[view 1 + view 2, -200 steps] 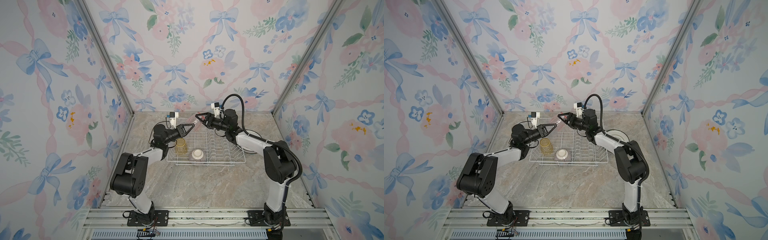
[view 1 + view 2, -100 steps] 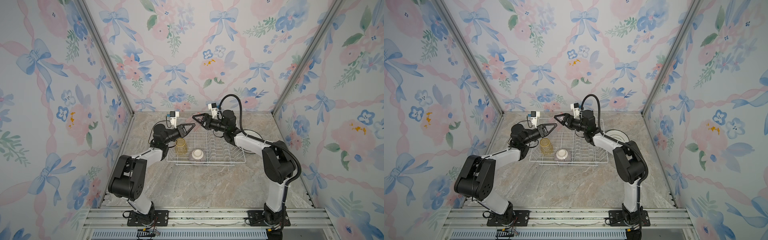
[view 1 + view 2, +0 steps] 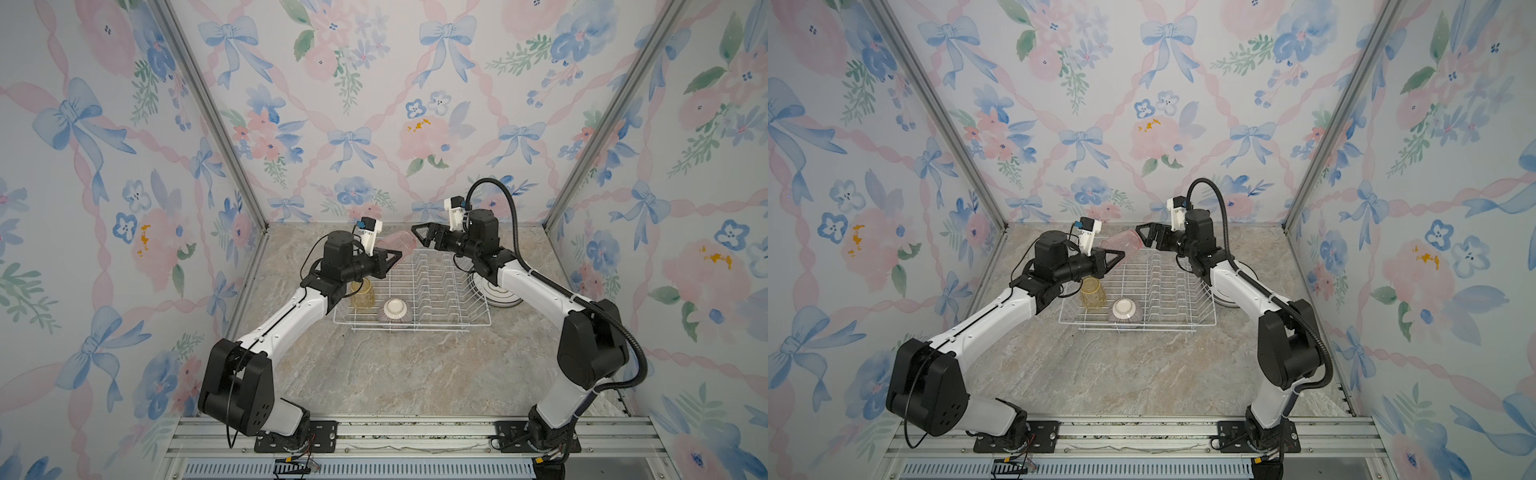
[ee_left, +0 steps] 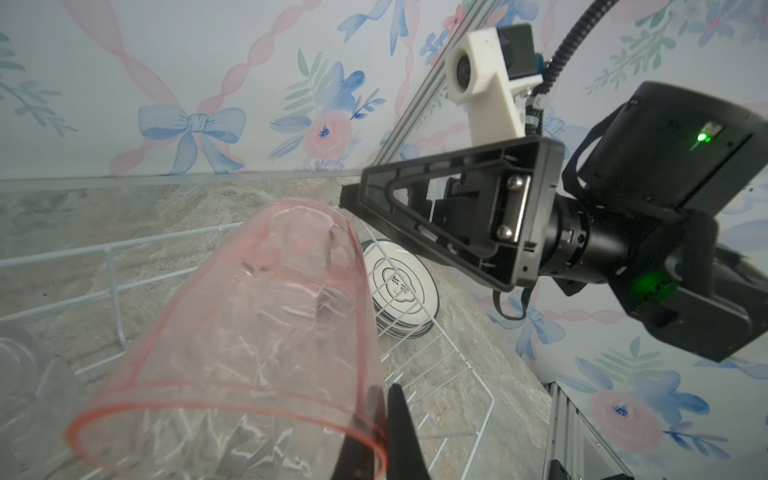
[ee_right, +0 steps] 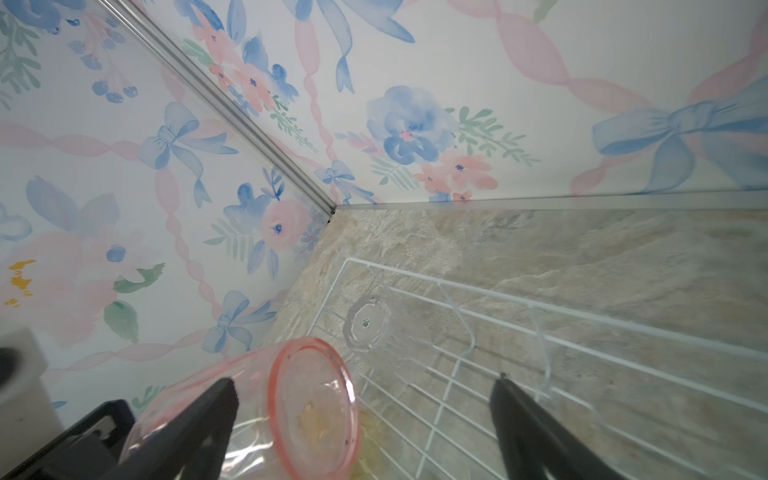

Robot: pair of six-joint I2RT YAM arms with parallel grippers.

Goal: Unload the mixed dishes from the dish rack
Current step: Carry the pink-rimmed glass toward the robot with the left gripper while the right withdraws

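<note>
tumblers number three: the pink tumbler (image 4: pixel 257 332) hangs tilted over the dish rack's (image 3: pixel 415 328) far corner, its rim clamped by the left fingers (image 4: pixel 390 415), with the right fingers (image 5: pixel 528 424) spread wide by its base. the yellow tumbler (image 3: pixel 362 294), clear tumbler (image 5: pixel 368 324) and one striped bowl (image 3: pixel 395 309) are left inside. plates (image 3: pixel 500 297) lie stacked on the counter (image 3: pixel 395 374) beside the rack, too close-packed to count.

Tumbler (image 3: pixel 362 294) and bowl (image 3: pixel 395 309) in rack (image 3: pixel 440 325) at left, plates (image 3: pixel 505 297) right of rack, second tumbler (image 3: pixel 394 242) above rear edge
</note>
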